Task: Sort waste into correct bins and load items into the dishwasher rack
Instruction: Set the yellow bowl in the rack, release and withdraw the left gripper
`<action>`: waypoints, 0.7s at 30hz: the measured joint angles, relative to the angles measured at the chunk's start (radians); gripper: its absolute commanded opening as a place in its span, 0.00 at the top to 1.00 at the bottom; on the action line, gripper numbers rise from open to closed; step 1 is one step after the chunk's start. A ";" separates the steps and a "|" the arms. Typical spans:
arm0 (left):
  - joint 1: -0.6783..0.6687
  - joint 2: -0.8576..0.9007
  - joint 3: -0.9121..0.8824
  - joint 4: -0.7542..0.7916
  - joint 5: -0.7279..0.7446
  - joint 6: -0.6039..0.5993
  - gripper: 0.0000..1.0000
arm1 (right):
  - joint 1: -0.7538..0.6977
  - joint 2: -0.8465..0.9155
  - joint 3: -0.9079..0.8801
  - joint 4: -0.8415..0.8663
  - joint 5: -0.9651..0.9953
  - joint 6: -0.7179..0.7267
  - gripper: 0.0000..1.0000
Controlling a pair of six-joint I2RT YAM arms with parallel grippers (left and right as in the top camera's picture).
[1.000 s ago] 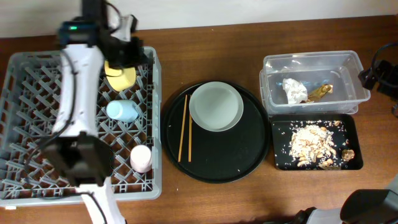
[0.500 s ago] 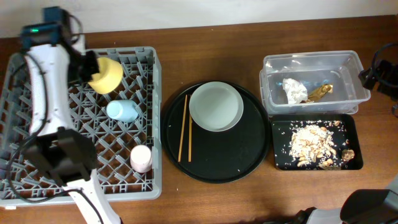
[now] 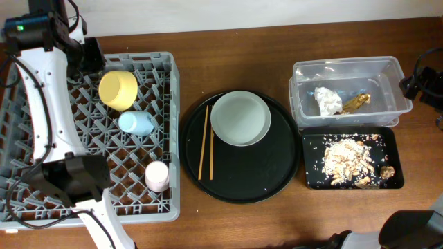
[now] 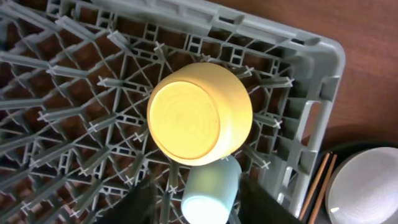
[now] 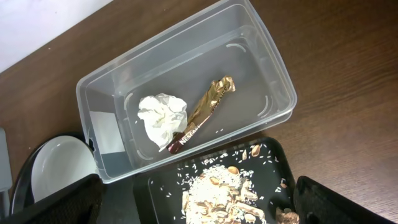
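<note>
The yellow bowl (image 3: pixel 118 90) lies bottom-up in the grey dishwasher rack (image 3: pixel 41 138), free of my left gripper (image 3: pixel 88 52), which is open and empty just behind it. The left wrist view shows the bowl (image 4: pixel 199 115) with the blue cup (image 4: pixel 210 194) between my open fingers (image 4: pixel 199 210). The blue cup (image 3: pixel 136 123) and pink cup (image 3: pixel 157 176) lie in the rack. The plate (image 3: pixel 240 117) and chopsticks (image 3: pixel 206 142) rest on the round black tray. My right gripper (image 5: pixel 199 211) is open to the right of the clear tub.
The clear tub (image 3: pixel 346 69) holds the tissue (image 3: pixel 328 100) and gold wrapper (image 3: pixel 356 102). The shallow black tray (image 3: pixel 315 176) holds the food scraps (image 3: pixel 349 162). The big round black tray (image 3: pixel 239 181) sits mid-table. The right arm (image 3: pixel 419 79) is at the right edge.
My left gripper let go of the yellow bowl, which now rests in the rack, and the arm drew back to the left. The right arm has not moved.
</note>
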State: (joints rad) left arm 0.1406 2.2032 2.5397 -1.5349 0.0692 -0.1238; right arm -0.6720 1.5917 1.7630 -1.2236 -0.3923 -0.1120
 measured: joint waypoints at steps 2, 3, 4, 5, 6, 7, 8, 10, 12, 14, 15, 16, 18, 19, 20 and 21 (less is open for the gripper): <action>0.000 0.000 -0.032 0.014 -0.003 -0.003 0.52 | 0.000 0.000 0.000 0.000 0.000 0.000 0.01; 0.000 0.000 -0.066 0.032 -0.003 -0.003 0.53 | 0.000 0.000 0.000 0.000 0.000 0.000 0.01; 0.000 0.000 -0.090 0.048 -0.003 -0.003 0.52 | 0.000 0.000 0.000 0.000 0.000 0.000 0.01; 0.000 0.000 -0.111 0.066 -0.003 -0.003 0.52 | 0.000 0.000 0.000 0.000 0.000 0.000 0.01; 0.000 0.000 -0.144 0.090 0.000 -0.003 0.47 | 0.000 0.000 0.000 0.000 0.000 0.000 0.01; 0.000 0.000 -0.183 0.117 0.005 -0.003 0.46 | 0.000 0.000 0.000 0.000 0.000 0.001 0.01; 0.000 0.000 -0.225 0.135 0.018 0.000 0.46 | 0.000 0.000 0.000 0.000 0.000 0.000 0.01; 0.001 0.000 -0.309 0.188 0.082 0.018 0.46 | 0.000 0.000 0.000 0.000 0.000 0.000 0.01; 0.002 0.000 -0.390 0.263 0.192 0.053 0.49 | 0.000 0.000 0.000 0.000 0.000 0.000 0.01; 0.009 0.000 -0.434 0.300 0.286 0.085 0.55 | 0.000 0.000 0.000 -0.001 0.000 0.000 0.01; 0.012 0.000 -0.439 0.304 0.342 0.093 0.55 | 0.000 0.000 0.000 0.000 0.000 0.000 0.01; 0.013 0.000 -0.444 0.306 0.382 0.099 0.55 | 0.000 0.000 0.000 0.000 0.000 0.000 0.01; 0.010 0.000 -0.449 0.306 0.521 0.121 0.55 | 0.000 0.000 0.000 0.000 0.000 0.000 0.01; 0.008 0.000 -0.447 0.305 0.573 0.128 0.56 | 0.000 0.000 0.000 0.000 0.000 0.000 0.01; 0.006 0.000 -0.444 0.303 0.625 0.132 0.56 | 0.000 0.000 0.000 0.000 0.000 0.000 0.01; 0.004 0.000 -0.435 0.298 0.670 0.135 0.56 | 0.000 0.000 0.000 0.000 0.000 0.000 0.01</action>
State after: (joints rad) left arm 0.1448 2.2036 2.1048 -1.2369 0.7391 0.0116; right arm -0.6720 1.5917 1.7630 -1.2236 -0.3923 -0.1116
